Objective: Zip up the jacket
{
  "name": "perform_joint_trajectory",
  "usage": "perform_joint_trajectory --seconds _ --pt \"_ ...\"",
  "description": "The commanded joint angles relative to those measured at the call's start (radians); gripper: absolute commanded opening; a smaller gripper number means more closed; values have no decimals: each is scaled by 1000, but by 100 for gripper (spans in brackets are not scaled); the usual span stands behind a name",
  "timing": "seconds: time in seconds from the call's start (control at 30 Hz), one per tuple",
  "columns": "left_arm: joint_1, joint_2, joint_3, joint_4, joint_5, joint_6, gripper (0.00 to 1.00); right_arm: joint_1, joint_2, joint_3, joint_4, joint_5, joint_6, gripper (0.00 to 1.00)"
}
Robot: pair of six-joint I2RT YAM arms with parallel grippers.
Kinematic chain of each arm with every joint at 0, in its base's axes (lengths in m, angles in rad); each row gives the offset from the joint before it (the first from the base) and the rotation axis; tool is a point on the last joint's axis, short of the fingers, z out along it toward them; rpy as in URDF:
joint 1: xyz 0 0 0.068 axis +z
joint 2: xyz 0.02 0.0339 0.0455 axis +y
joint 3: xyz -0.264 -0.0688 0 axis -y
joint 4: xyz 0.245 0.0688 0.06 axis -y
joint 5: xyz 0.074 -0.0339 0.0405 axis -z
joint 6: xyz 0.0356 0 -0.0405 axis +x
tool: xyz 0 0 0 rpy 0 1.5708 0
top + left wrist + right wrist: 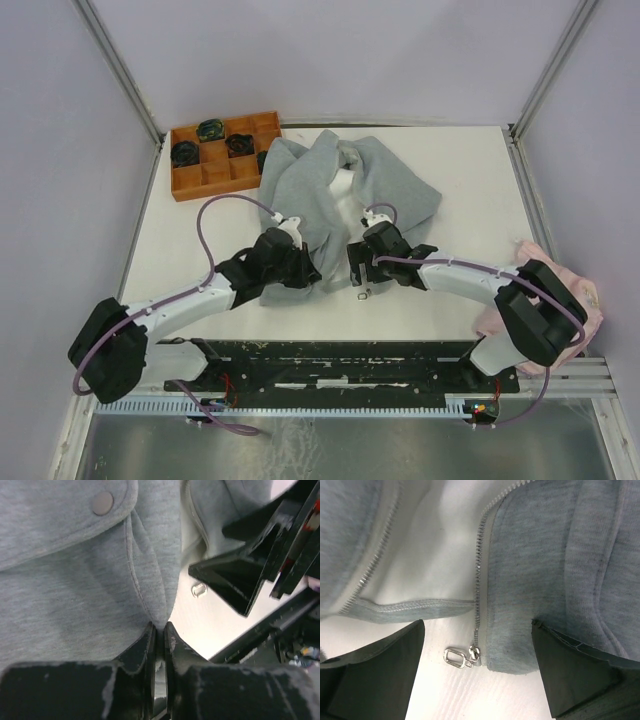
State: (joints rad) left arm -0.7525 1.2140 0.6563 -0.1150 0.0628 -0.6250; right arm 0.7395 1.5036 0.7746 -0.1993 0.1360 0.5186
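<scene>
The light grey jacket [395,190] lies open on the white table, its white lining showing down the middle. My left gripper [303,268] is shut on the bottom hem corner of the jacket's left front panel [75,580], where the cloth is pinched between the fingertips [160,628]. My right gripper [478,630] stands open over the other panel's [555,565] bottom corner. The zipper slider [475,655] with its metal pull tab [455,657] lies flat on the table between the fingers. The two rows of zipper teeth [480,555] are apart. The pull tab [198,588] also shows in the left wrist view.
An orange compartment tray [190,185] holding dark objects stands at the back left, touching the jacket's hood. A pale pink cloth [580,300] lies at the right table edge behind the right arm. The right gripper [245,580] is close to the left one.
</scene>
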Motion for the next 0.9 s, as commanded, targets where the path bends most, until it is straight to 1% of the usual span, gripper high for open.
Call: perform_joint_trajectory --seconds 0.0,0.03,0.07,0.1,0.13,0.17,0.23,0.4,0.47,0.53,0.67,0.8,0.87 --pt "6 50 -51 68 186 -33 17 -4 -55 -6 31 -2 -4 95" --pt "9 67 -59 54 167 -34 19 -3 -59 -5 29 -2 -7 95" --pt "12 77 -69 36 114 -40 22 -3 -63 -3 22 -3 -10 96" --pt "13 82 -77 16 53 -43 28 -3 -69 -3 16 -3 -12 95" --pt "14 85 -83 -3 0 -44 33 -3 -73 -2 10 -6 -16 95" --pt "17 88 -86 -19 -41 -40 41 -4 -78 -1 5 -10 -21 95" --pt "19 105 -82 -46 -98 -30 49 -4 -84 4 -8 -15 -32 95" --pt "19 182 -57 -91 -191 0 52 -3 -90 31 -27 -81 -47 94" --pt "19 201 -46 -123 -241 8 53 -3 -97 34 -31 -86 -50 94" --pt "18 202 -43 -136 -253 16 54 -3 -100 36 -41 -79 -55 93" --pt "-20 127 -28 -157 -225 15 61 -3 -107 50 -81 -78 -69 93" --pt "-115 19 27 -222 -262 -19 64 -3 -129 61 -118 -83 -85 93" --pt "-141 -23 46 -246 -278 -36 65 -3 -133 69 -144 -71 -91 92"
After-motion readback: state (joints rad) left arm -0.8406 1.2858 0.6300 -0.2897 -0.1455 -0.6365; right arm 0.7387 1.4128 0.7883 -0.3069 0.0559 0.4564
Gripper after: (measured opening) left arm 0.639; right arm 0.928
